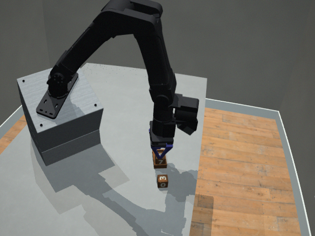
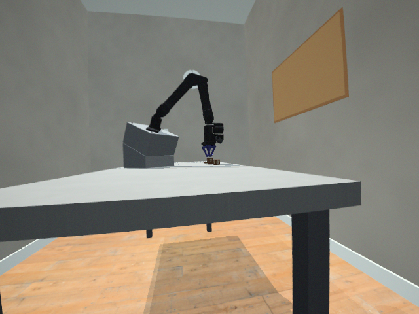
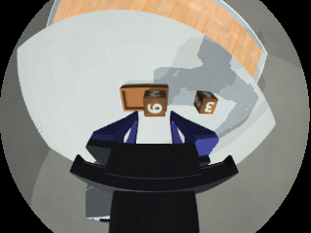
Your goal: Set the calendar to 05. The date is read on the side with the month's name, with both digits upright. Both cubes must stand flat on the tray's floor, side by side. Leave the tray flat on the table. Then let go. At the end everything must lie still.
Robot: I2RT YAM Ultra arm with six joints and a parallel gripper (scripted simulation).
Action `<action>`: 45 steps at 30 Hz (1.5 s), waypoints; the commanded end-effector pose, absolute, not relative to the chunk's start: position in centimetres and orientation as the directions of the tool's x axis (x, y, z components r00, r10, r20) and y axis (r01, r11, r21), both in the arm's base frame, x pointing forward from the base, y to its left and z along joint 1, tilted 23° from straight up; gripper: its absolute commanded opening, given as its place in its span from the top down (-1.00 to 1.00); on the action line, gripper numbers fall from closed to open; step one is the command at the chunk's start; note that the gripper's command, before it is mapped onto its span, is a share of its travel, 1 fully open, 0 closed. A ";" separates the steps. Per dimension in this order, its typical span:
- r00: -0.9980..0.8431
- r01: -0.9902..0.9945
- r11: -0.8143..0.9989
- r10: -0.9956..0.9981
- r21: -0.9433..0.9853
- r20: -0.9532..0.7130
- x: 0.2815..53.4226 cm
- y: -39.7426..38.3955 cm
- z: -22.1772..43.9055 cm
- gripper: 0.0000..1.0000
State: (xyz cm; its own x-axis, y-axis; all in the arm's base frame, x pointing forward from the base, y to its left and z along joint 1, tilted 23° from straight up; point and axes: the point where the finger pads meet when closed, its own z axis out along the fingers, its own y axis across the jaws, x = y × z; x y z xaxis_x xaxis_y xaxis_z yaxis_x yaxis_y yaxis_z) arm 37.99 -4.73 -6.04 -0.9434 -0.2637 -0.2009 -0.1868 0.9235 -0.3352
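Observation:
The brown tray (image 1: pixel 160 166) (image 2: pixel 205 163) (image 3: pixel 133 98) lies on the table. One brown cube (image 1: pixel 160 162) (image 2: pixel 210 161) (image 3: pixel 155 108) stands in the tray's right half in the wrist view. Its side toward the top camera shows a 7; its top shows a 6 or 9. The other half of the tray is empty. A second cube (image 1: pixel 162 181) (image 2: pixel 216 162) (image 3: pixel 206 103) stands on the table outside the tray, with a sideways 3 on top and a 0 toward the top camera. My gripper (image 1: pixel 160 157) (image 2: pixel 208 156) (image 3: pixel 154 115) is partly open and empty, above the tray cube.
The grey pedestal (image 1: pixel 73 132) (image 2: pixel 158 146) carries the arm's base to the left on the table (image 1: pixel 127 101) (image 2: pixel 169 182). The table's edge runs to the right of the tray and loose cube in the top view, with wooden floor (image 1: pixel 241 164) beyond it.

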 end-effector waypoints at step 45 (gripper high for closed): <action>-0.937 -0.183 0.924 -0.267 -0.335 -0.225 39.2 -4.5 -5.4 0.07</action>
